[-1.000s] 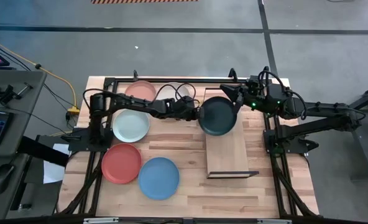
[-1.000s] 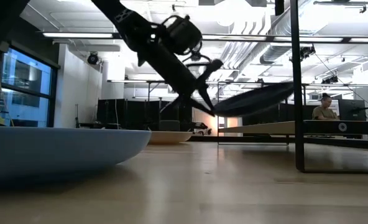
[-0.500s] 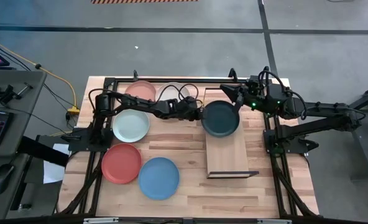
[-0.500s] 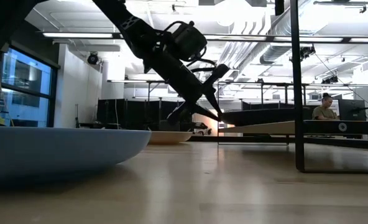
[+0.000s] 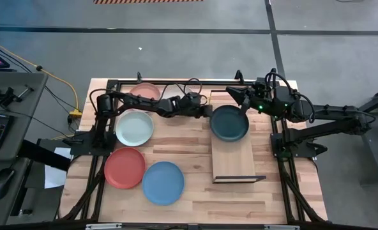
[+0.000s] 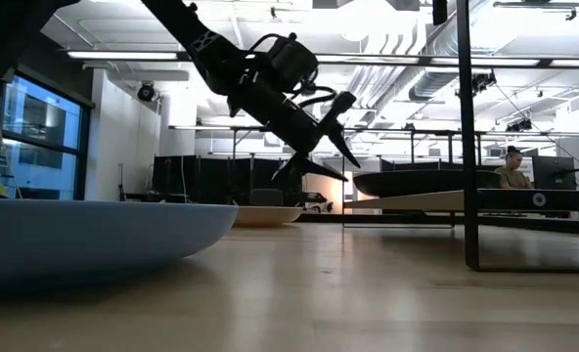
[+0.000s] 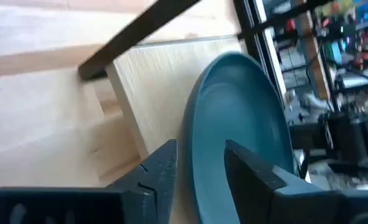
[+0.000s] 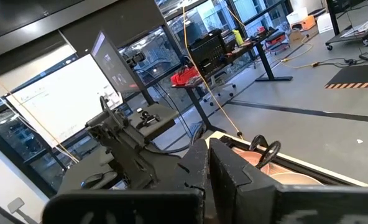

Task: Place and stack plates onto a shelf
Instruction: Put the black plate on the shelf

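Observation:
The dark teal plate (image 5: pixel 229 123) lies flat on the far end of the light-wood shelf (image 5: pixel 237 160). In the low view the plate (image 6: pixel 426 182) rests level on the shelf board (image 6: pixel 407 201). My left gripper (image 5: pixel 208 112) stands open just left of the plate's rim, slanting down; in its wrist view its two fingers (image 7: pixel 201 149) stand on either side of the rim of the teal plate (image 7: pixel 246 130). My right gripper (image 5: pixel 231 94) waits shut and raised over the shelf's far end. The salmon plate (image 5: pixel 144 92), mint plate (image 5: pixel 134 128), coral plate (image 5: pixel 125 167) and blue plate (image 5: pixel 163 183) lie on the table.
The shelf's black frame post (image 6: pixel 468 137) stands at its near end, and the near half of the board is bare. The blue plate (image 6: pixel 94 235) fills the low view's near left. Cables (image 5: pixel 182 92) loop over the table's far edge. A person (image 6: pixel 512 168) sits far behind.
My left gripper has carried the teal plate a little toward the table's right edge, lowered it and opened, letting go. The plate, which was tilted with its left rim lower than its right, now lies flat on the shelf's far end.

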### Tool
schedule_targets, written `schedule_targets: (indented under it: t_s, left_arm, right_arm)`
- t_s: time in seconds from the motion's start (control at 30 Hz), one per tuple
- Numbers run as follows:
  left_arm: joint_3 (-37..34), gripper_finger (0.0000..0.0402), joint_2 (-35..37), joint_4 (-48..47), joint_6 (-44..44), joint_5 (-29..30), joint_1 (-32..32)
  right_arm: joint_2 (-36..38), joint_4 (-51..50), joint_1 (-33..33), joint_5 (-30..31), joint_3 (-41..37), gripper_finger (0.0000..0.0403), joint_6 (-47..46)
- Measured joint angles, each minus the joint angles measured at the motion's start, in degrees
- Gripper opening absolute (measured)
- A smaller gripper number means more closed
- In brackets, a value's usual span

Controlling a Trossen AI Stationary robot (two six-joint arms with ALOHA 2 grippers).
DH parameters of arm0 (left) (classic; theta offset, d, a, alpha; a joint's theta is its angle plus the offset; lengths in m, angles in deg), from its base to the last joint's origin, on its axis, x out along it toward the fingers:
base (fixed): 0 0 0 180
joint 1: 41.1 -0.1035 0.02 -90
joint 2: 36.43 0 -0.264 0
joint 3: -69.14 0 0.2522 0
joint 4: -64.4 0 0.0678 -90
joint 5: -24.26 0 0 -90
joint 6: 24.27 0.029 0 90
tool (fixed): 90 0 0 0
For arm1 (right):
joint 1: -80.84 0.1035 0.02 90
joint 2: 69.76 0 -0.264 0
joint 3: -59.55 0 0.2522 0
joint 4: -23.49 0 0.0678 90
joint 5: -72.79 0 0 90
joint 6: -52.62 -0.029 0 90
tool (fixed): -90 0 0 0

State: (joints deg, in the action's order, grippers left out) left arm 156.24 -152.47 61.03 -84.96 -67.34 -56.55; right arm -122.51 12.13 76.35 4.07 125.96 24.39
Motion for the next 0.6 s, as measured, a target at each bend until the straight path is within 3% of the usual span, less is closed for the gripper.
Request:
schedule_targets:
  t_s: [0.17,0.27,0.4,0.6]
  left_arm:
    - [-0.4,0.0141,1.4,-0.8,5.3,-10.9,-3.0]
    - [-1.6,0.0142,5.7,-0.7,11.2,-13.0,-4.1]
    - [-7.2,0.0142,15.4,-2.3,20.0,-12.6,-4.2]
    - [-23.1,0.0142,35.1,3.0,25.8,-8.2,-3.4]
  right_arm:
    - [0.0,0.0,0.0,-0.2,0.0,0.0,0.0]
    - [0.0,-0.7,0.0,-0.4,0.0,0.0,0.1]
    - [0.0,-2.3,0.0,-0.5,0.0,0.0,0.1]
    - [0.0,-7.2,0.0,-1.1,0.0,0.0,-1.6]
